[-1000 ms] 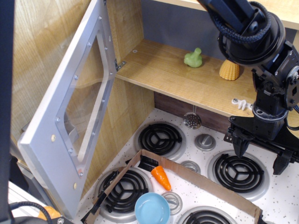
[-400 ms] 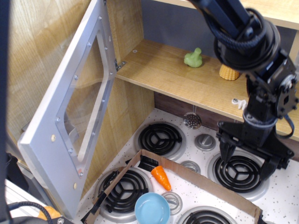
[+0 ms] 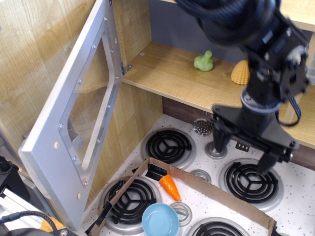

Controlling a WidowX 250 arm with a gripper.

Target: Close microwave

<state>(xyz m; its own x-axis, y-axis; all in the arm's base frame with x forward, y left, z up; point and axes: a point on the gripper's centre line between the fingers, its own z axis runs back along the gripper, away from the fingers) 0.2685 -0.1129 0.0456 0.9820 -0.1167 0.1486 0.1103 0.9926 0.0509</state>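
Observation:
The microwave is a wooden box at the left with its silver-grey door (image 3: 74, 123) swung wide open toward me, clear window in the middle. Its handle and buttons are not visible from this side. The wooden shelf (image 3: 172, 73) forms the floor of the open compartment. My black gripper (image 3: 242, 151) hangs open and empty above the stove top, over the right rear burner and the knob beside it, well to the right of the door and apart from it. The arm rises out of frame at the top right.
A green toy (image 3: 204, 61) and a yellow corn-like toy (image 3: 241, 73) sit on the shelf. On the white stove top (image 3: 305, 191) lie black coil burners (image 3: 170, 146), a cardboard strip (image 3: 206, 184), an orange carrot (image 3: 170, 187) and a blue bowl (image 3: 160, 220); a small strainer (image 3: 202, 127) hangs on the back wall.
The arm and gripper have moved left and slightly up, from above the right rear burner toward the middle of the stove. The door has not moved.

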